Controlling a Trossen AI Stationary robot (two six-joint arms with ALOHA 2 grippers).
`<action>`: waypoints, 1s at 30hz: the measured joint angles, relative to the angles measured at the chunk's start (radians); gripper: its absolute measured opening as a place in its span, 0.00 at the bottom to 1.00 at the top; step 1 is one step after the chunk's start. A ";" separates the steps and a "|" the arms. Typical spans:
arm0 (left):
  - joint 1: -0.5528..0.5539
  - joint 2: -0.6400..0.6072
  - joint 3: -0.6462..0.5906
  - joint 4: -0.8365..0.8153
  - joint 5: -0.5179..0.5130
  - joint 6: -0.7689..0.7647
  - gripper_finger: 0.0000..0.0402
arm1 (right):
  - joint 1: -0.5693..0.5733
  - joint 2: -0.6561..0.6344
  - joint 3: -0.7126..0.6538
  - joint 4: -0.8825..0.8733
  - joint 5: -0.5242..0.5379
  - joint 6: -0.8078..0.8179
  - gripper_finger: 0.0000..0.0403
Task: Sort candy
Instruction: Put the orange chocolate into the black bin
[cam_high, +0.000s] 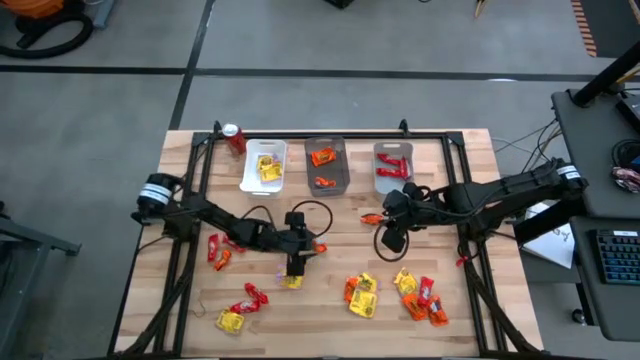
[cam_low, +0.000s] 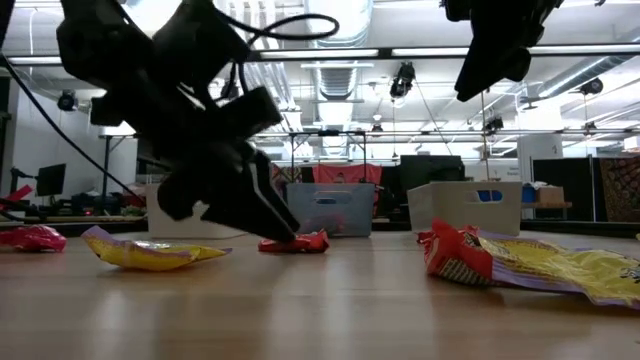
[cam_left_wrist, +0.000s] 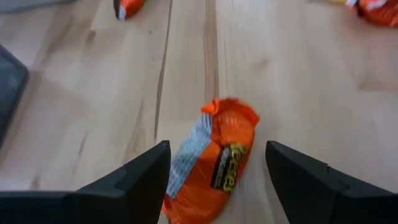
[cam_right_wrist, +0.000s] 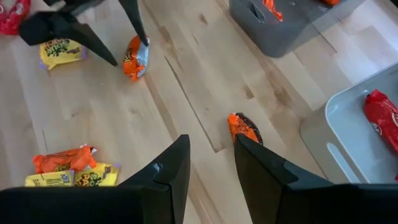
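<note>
Candy (cam_high: 362, 296) lies scattered over the wooden table (cam_high: 330, 325), with clusters of yellow, orange and red packets near the front edge and more at the left. Three bins stand along the far side: a white bin (cam_high: 264, 166) with yellow packets, a dark grey bin (cam_high: 327, 164) with orange ones, and a light grey bin (cam_high: 394, 163) with red ones; a red soda can (cam_high: 235, 138) stands left of them. The left gripper (cam_left_wrist: 217, 163) is low over the table's middle, fingers spread wide on either side of an orange Reese's packet (cam_left_wrist: 214, 163), which lies flat and ungrasped. The right gripper (cam_right_wrist: 211, 163) hangs right of centre, fingers partly apart and holding nothing, above a small orange packet (cam_right_wrist: 244, 128) lying just in front of the bins.
</note>
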 joint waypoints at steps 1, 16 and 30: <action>0.001 0.008 0.000 0.000 0.001 0.000 0.61 | 0.000 0.000 0.000 0.000 0.000 0.001 0.29; 0.010 0.032 0.000 0.004 0.012 -0.001 0.30 | 0.000 0.012 0.000 0.013 0.000 0.002 0.29; 0.036 -0.217 0.001 -0.057 0.031 0.089 0.09 | 0.000 0.044 0.000 0.020 0.000 0.000 0.28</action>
